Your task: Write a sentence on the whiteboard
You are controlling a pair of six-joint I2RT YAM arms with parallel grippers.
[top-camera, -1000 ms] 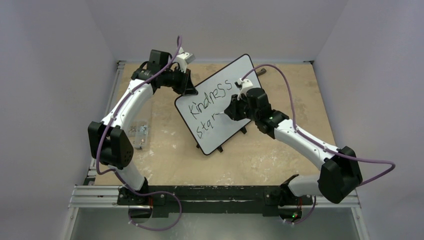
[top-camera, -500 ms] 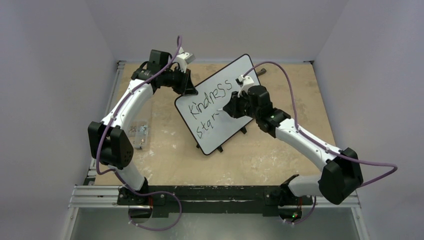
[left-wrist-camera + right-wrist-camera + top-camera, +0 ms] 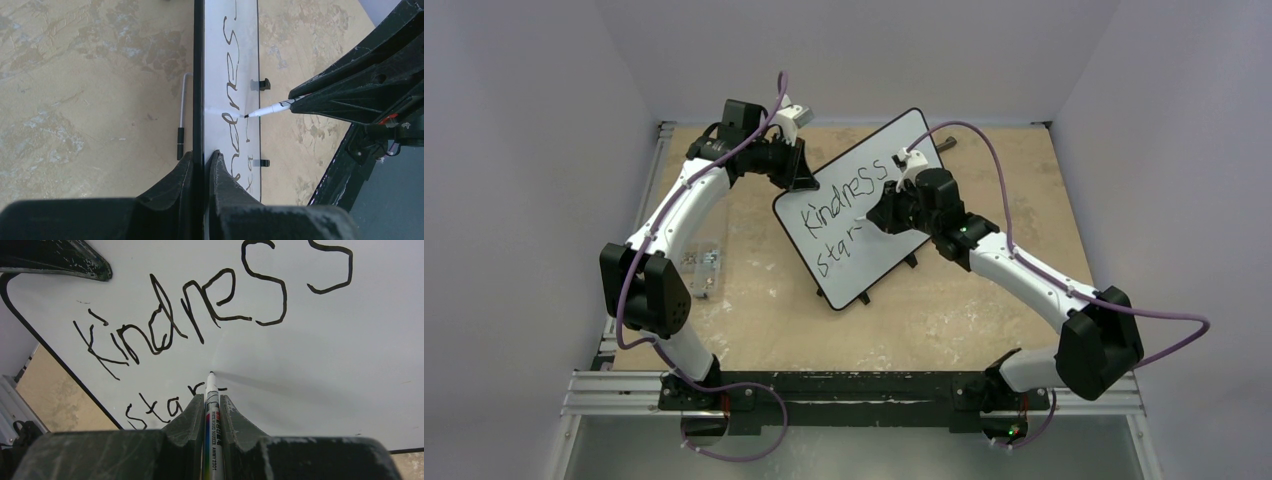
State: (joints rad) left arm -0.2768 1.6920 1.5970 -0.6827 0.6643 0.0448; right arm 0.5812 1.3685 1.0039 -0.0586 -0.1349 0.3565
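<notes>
The whiteboard (image 3: 886, 150) stands tilted on its feet at mid table, and the left wrist view shows it edge-on (image 3: 220, 60). The sentence on it reads "Kindness" (image 3: 842, 198) over "star" (image 3: 836, 257) plus a short dash. My left gripper (image 3: 806, 181) is shut on the board's black upper-left rim (image 3: 198, 75), one finger either side. My right gripper (image 3: 876, 219) is shut on a white marker (image 3: 211, 390). The marker tip (image 3: 247, 115) rests at the board face just above the dash, right of "star" (image 3: 160, 410) and under "Kindness" (image 3: 200, 305).
A small clear box (image 3: 699, 263) lies on the table by the left arm. The board's black feet (image 3: 911, 260) and wire stand leg (image 3: 183, 100) stick out from it. A dark object (image 3: 949, 143) lies behind the board's far corner. Walls close in on three sides.
My right gripper drew a short dash after "star", then carried the marker tip slightly up the board. The left gripper and the board stayed still.
</notes>
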